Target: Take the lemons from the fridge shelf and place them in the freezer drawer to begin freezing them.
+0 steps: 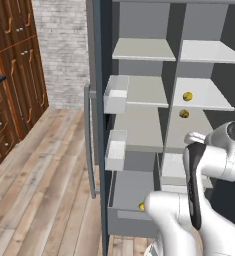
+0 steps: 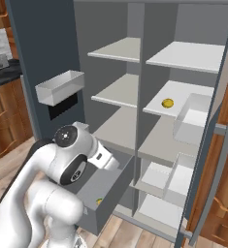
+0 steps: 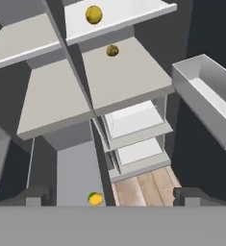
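Freezer drawer (image 3: 76, 173): lemon (image 3: 95, 198) on its floor, away from end effector (image 3: 109, 196) fingertips.

Your Franka arm (image 2: 42, 193): glossy white rounded shells, dark grey joint caps w/ a round disc at the elbow, black band down one link; two small dark fingertips (image 3: 35, 196).

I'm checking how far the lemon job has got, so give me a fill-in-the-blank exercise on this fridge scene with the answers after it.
1. One lemon already lies inside the pulled-out freezer ____.
2. The number of lemons left on the fridge shelves, upper lemon and lower lemon, is ____.
3. The gripper holds nothing and its jaws stand ____.
4. In the left base view, the floor beside the fridge is made of ____.

Missing words: drawer; two; open; wood
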